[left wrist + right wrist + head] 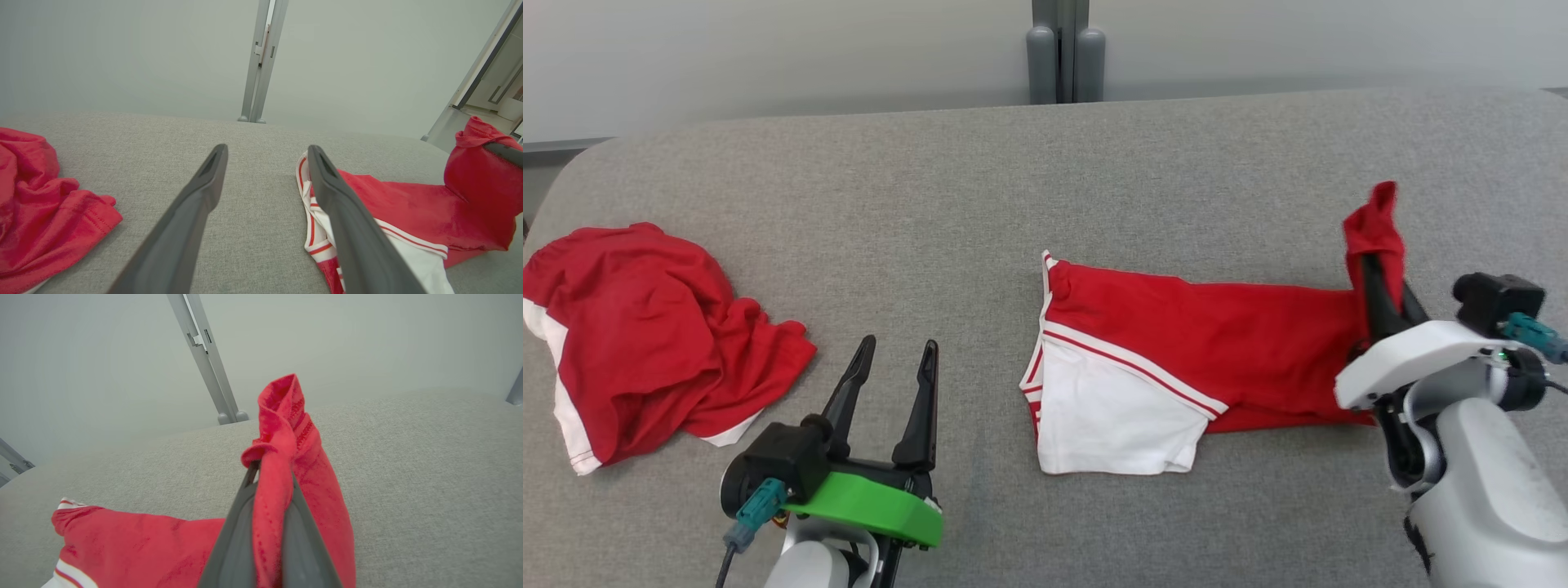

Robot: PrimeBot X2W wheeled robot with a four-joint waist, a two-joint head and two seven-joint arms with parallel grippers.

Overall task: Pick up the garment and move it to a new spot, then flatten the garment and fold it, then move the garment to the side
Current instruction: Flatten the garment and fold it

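Note:
A red garment (1217,335) with a white sleeve and red-white trim lies spread on the grey surface (980,204), right of centre. Its right end is lifted off the surface, and my right gripper (1376,269) is shut on that red fabric (278,457). The lifted corner stands up beyond the fingertips. My left gripper (900,351) hovers open at the lower left, its fingers (204,192) apart with nothing between them. From the left wrist, the garment (408,212) lies just right of the fingers.
A second red and white garment (637,327) lies crumpled at the far left of the surface, seen also as red cloth (36,204) from the left wrist. A grey post (1064,49) stands behind the surface's far edge against a pale wall.

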